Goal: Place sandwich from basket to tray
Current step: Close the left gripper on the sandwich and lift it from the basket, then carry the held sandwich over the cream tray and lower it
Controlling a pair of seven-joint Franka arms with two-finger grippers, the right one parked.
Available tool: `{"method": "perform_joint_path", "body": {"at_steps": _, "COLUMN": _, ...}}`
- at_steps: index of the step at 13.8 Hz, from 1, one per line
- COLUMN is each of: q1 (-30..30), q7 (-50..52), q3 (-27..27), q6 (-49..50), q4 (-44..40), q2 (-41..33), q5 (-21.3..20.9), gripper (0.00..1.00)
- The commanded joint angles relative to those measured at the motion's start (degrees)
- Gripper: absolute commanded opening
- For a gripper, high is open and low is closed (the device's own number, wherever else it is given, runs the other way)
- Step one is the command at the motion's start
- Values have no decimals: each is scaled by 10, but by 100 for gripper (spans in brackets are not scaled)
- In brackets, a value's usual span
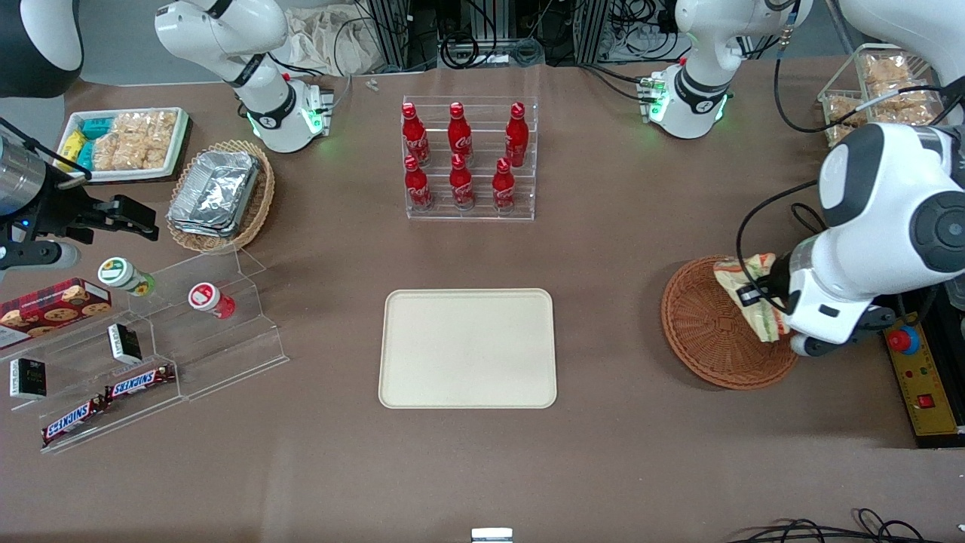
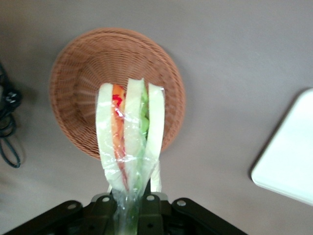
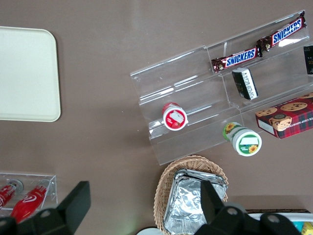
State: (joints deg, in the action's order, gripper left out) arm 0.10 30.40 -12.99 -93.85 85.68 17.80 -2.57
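Note:
My left gripper (image 1: pixel 756 296) is shut on the sandwich (image 1: pixel 746 290), a plastic-wrapped wedge of white bread with green and orange-red filling, and holds it above the reddish-brown wicker basket (image 1: pixel 705 332) at the working arm's end of the table. In the left wrist view the sandwich (image 2: pixel 129 137) hangs from the gripper (image 2: pixel 128 200) over the empty basket (image 2: pixel 88 68). The cream-beige tray (image 1: pixel 467 348) lies empty at the table's middle, toward the parked arm from the basket; its corner shows in the left wrist view (image 2: pixel 288 161).
A clear rack of red cola bottles (image 1: pixel 469 160) stands farther from the camera than the tray. A tan basket with foil containers (image 1: pixel 220 194), a white snack tray (image 1: pixel 124 142) and a clear stepped shelf with snacks (image 1: pixel 151 354) lie toward the parked arm's end. A yellow button box (image 1: pixel 921 377) sits beside the basket.

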Motion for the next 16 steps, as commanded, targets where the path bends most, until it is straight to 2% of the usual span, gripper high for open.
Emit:
{"method": "perform_joint_path", "body": {"at_steps": 1, "q1": -8, "q7": -10, "q3": -62, "q6": -18, "q4": -22, "q2": 27, "q5": -9, "gripper": 0}}
{"method": "perform_joint_path", "body": {"at_steps": 3, "q1": -52, "q7": -12, "q3": -74, "q6": -75, "q4": -22, "q2": 52, "q5": -15, "gripper": 0}}
{"method": "perform_joint_path", "body": {"at_steps": 6, "q1": -126, "q7": -5, "q3": -73, "q6": -162, "q4": -25, "q2": 114, "q5": -69, "gripper": 0}}
{"method": "perform_joint_path", "body": {"at_steps": 8, "q1": -156, "q7": -2, "q3": -72, "q6": -206, "q4": -48, "q2": 161, "q5": -76, "gripper": 0}}
{"method": "perform_joint_path", "body": {"at_steps": 13, "q1": -191, "q7": -10, "q3": -72, "q6": -269, "q4": -85, "q2": 269, "q5": -74, "gripper": 0}}
{"method": "perform_joint_path", "body": {"at_steps": 16, "q1": -196, "q7": -10, "q3": -73, "q6": -301, "q4": -87, "q2": 297, "q5": -77, "gripper": 0}}
